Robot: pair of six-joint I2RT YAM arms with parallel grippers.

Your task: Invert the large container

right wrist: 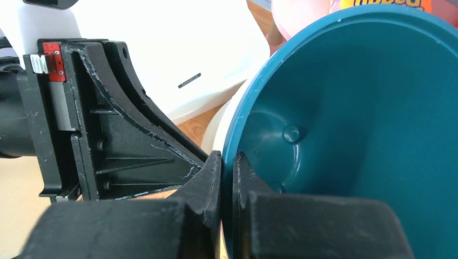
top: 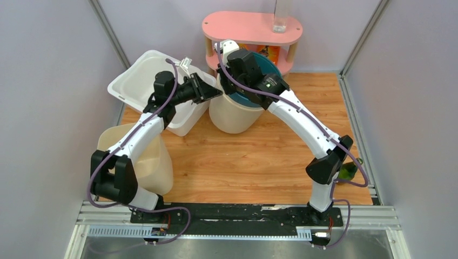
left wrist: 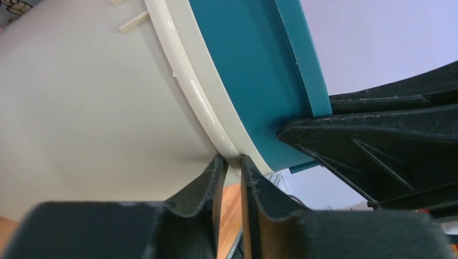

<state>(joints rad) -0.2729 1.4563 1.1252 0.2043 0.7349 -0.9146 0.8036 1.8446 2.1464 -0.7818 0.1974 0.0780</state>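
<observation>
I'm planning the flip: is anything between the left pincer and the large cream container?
Nothing visible: the left pincer pinches the rim of the cream container. A teal bowl sits nested inside it, its rim held by the right pincer.

The work surface is a wood-grain tabletop (top: 259, 162) in a light orange-brown finish. Plain pale lavender-grey panels enclose it on three sides: a rear wall (top: 162, 21), a left wall (top: 43, 81) and a right wall (top: 416, 108). Slanted metal posts (top: 110, 32) mark the rear corners. A pink two-tier shelf (top: 243, 24) with oval boards on light wooden pegs (top: 292, 52) stands against the rear wall, and a clear vessel (top: 280, 19) rests on its upper board. Aluminium rails (top: 367, 218) border the near edge, with a grey metal strip (top: 243, 249) below. Lighting is even and shadows are soft.
</observation>
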